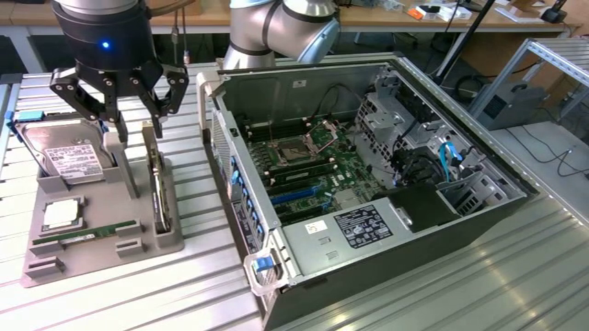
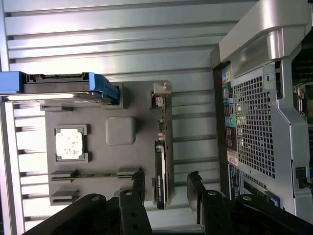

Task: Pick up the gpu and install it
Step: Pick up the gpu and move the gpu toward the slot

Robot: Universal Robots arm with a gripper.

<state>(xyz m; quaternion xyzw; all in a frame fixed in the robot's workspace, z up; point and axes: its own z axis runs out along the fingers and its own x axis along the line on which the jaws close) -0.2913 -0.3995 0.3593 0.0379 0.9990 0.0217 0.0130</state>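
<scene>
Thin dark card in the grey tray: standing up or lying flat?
Standing up: the thin dark card rests on its edge in the grey plastic tray's slot.

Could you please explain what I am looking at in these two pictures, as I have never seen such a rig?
It is a robot arm with a claw at its end. One picture is from a camera off the arm, the other from a camera on its wrist, looking down. On the table sit an open computer and a grey tray holding a hard drive, a chip, a memory stick and the gpu, standing on edge. The claw is open, above the gpu, holding nothing.
</scene>
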